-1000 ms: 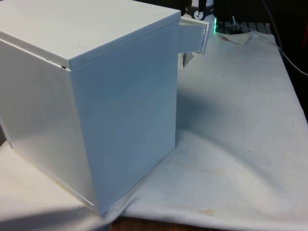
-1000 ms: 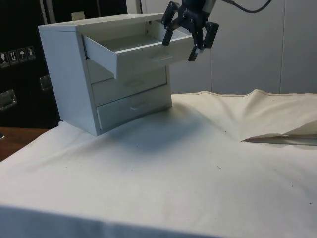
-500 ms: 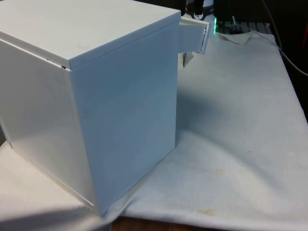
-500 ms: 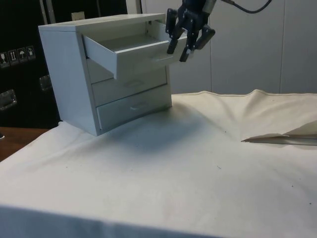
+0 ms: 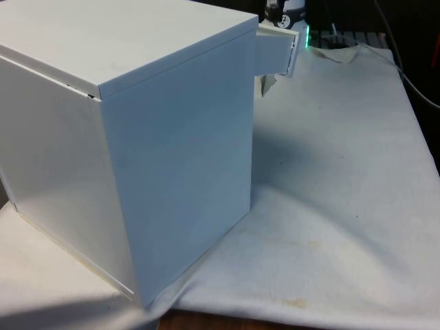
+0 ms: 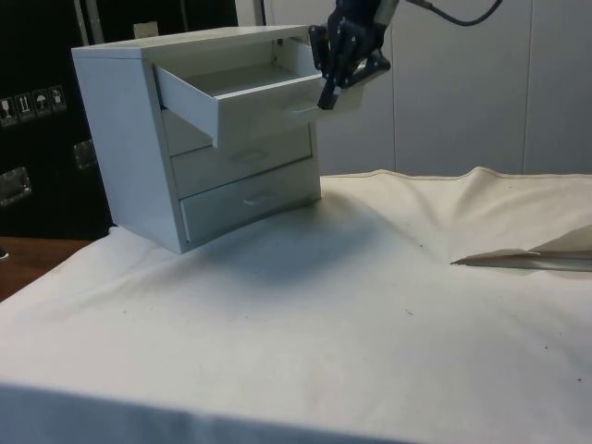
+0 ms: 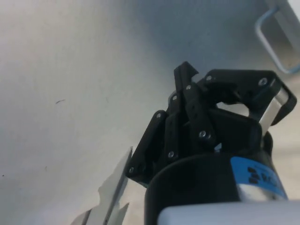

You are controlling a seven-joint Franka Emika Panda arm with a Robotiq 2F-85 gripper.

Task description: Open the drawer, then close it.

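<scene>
A white chest of four drawers (image 6: 129, 139) stands on the cloth. Its top drawer (image 6: 250, 97) is pulled out, and its inside looks empty. My black gripper (image 6: 326, 100) hangs just in front of that drawer's front panel, near the corner farther from the side camera, fingers pointing down. The fingers are pressed together with nothing between them. In the wrist view the gripper (image 7: 182, 77) is shut above the cloth, and a white drawer handle (image 7: 268, 41) lies apart from it. In the front view the chest (image 5: 137, 137) shows its back and side, with the open drawer (image 5: 276, 52) sticking out behind.
The three lower drawers (image 6: 248, 180) are shut. A raised fold in the white cloth (image 6: 518, 257) lies on the side view's right. The cloth in front of the chest lies flat.
The fingers have gone from wide open to shut. The gripper has stayed by the open drawer's front and moved slightly closer to it. The drawer has not moved.
</scene>
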